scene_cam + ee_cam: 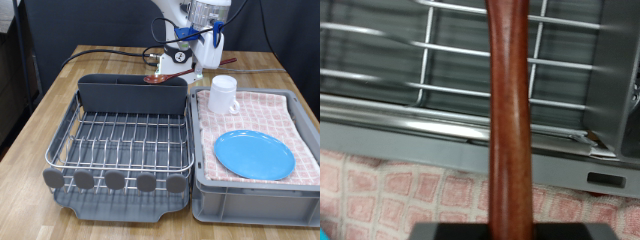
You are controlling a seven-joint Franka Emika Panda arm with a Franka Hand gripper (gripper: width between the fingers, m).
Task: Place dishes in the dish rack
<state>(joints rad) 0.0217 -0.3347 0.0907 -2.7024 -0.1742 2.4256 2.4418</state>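
My gripper hangs at the exterior view's top, above the far right corner of the dish rack. It is shut on the reddish-brown wooden spoon, which sticks out sideways over the tall grey cutlery compartment. In the wrist view the spoon handle runs up the middle, over the rack wires. The light-blue plate and the white mug sit on the pink checked cloth in the bin. The rack holds no dishes.
The grey plastic bin stands right of the rack, touching it. The rack's dark grey tray stops short of the table's near edge. Black cables lie on the wooden table behind the rack.
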